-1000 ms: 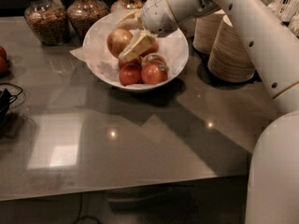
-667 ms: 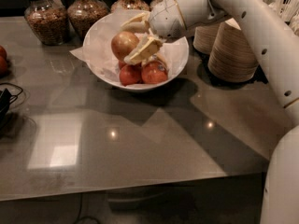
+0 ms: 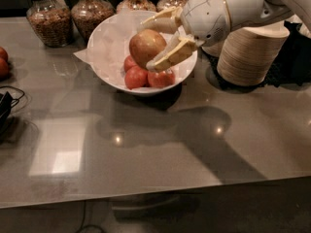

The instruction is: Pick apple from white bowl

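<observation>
The large yellow-gold apple with a reddish blush is held between the two cream fingers of my gripper, lifted above the other fruit in the white bowl. One finger runs over the apple's top, the other under its right side. The bowl is wide, glossy, lined with crinkled white paper, and stands at the back middle of the grey counter. Three smaller red apples lie in the bowl below the held apple. My white arm comes in from the upper right.
A stack of beige disposable bowls stands right of the white bowl, under my arm. Glass jars line the back edge. Red fruit and a black cable sit at the far left. The counter's front edge runs along the bottom.
The gripper has risen with the large apple in it, lifting it off the red apples, and the arm has drawn slightly up and right.
</observation>
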### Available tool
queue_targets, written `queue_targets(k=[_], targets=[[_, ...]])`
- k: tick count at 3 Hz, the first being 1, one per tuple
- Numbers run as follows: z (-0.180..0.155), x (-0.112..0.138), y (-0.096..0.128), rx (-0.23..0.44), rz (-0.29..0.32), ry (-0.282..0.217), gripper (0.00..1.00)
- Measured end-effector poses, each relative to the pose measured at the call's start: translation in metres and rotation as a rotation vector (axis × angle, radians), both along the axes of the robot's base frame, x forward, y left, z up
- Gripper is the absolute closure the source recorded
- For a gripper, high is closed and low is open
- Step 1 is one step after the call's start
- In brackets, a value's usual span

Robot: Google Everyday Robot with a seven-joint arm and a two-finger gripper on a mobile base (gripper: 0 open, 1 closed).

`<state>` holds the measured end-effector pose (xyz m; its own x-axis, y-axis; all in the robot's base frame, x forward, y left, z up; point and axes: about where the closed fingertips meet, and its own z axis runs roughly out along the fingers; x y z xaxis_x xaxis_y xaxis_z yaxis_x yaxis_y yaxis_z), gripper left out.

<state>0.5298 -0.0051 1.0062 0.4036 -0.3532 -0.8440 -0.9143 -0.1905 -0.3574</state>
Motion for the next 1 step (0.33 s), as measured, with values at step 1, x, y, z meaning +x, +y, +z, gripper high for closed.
queue_targets(k=[1], targets=[[0.0, 0.0, 0.0, 0.0, 0.0, 0.0, 1.0]])
